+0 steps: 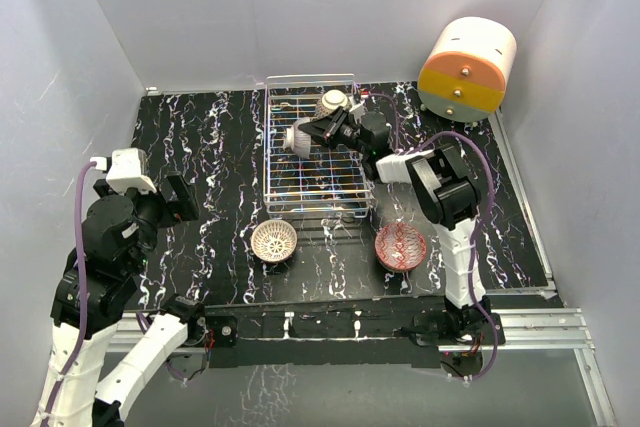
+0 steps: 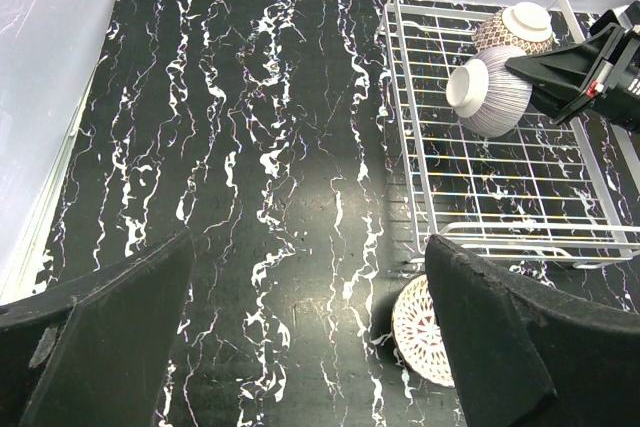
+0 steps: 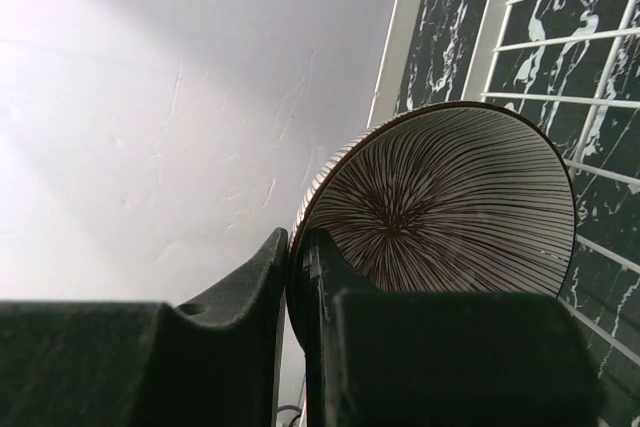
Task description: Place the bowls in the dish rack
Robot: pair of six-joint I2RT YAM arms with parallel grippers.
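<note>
Top camera hangs above and behind the robot, looking down on the whole table. Left wrist looks forward and down from mid-range, sharing the dish rack with it. Right wrist sits tight against 1 striped bowl.

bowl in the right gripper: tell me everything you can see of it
The held bowl is small, round and ceramic-looking, with fine dark lines radiating inside, a finely striped greyish outside and a white foot ring. It is tipped on its side, foot toward the left arm. The right gripper is shut on its rim, one finger inside and one outside. It hangs over the far half of the dish rack, beside an upturned bowl; whether it touches the wires or that bowl cannot be told.
</note>
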